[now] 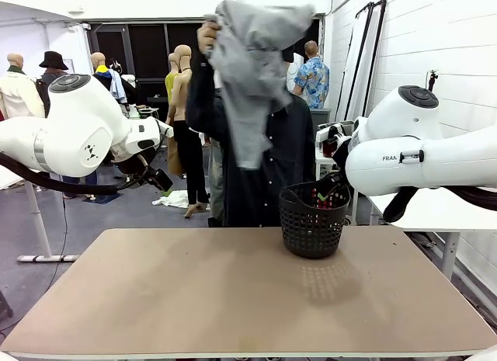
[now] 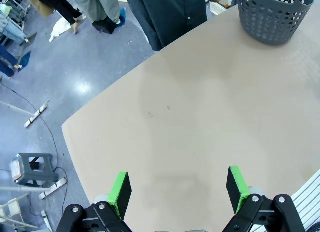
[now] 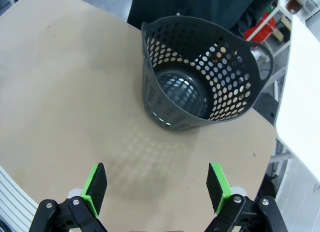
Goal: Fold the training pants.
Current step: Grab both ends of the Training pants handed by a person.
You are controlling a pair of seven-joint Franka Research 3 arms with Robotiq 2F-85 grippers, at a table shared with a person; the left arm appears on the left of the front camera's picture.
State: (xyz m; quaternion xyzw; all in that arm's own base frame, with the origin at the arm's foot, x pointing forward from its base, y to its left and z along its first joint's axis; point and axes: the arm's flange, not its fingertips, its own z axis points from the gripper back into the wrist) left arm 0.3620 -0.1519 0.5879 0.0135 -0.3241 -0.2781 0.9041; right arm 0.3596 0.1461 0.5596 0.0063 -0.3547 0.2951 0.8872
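Two arms: I have the left arm (image 1: 74, 132) raised at the left side of the front feed and the right arm (image 1: 423, 155) raised at the right side, both up off the table (image 1: 194, 299).
Left gripper (image 2: 177, 184): jaws spread wide with nothing between the green pads (image 2: 120, 192). It hangs over bare tabletop near a rounded table corner, with grey floor beyond the edge.
Right gripper (image 3: 157, 184): jaws spread wide as well and holding nothing. It hangs above the table, with the basket (image 3: 200, 77) just ahead of the fingers.
Training pants (image 1: 252, 66): off the table, held up in the air at the far side. The light grey fabric is bunched and hangs down in front of the person (image 1: 268, 167), well above the basket.
Person's hand (image 1: 206, 36): grips the bundle at its upper left edge. I cannot tell which part of the garment it holds.
Basket position: upright on the table, right of the middle and toward the far edge. My right wrist feed looks straight down to its floor, and its holes cast a dotted shadow on the tabletop beside it.
Person: stands at the far edge in a dark buttoned shirt, just behind the basket.
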